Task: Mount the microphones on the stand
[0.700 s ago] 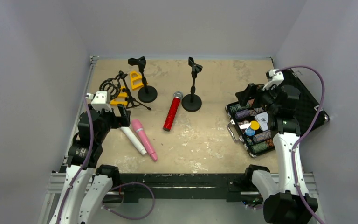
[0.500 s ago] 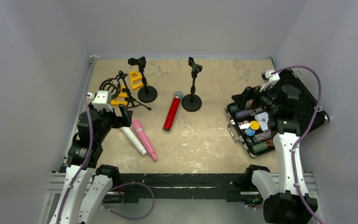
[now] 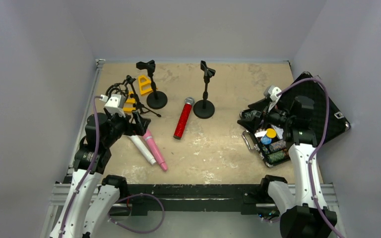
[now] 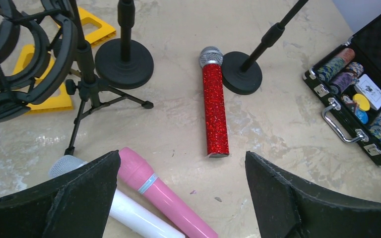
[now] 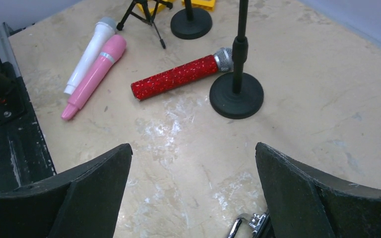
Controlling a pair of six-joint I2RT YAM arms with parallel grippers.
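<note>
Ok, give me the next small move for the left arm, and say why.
Probably lower the left gripper onto the pink microphone and close on it. The jaws stand open well above that microphone, which lies flat right beside the white microphone, and no microphone sits in a stand yet.

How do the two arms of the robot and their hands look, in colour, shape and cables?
The left arm and the right arm have white links with black joints. A purple cable runs along each arm, and a small white camera block sits at each wrist. The left hand and the right hand are black, each with two broad, wedge-shaped fingers that look matte and rough.
</note>
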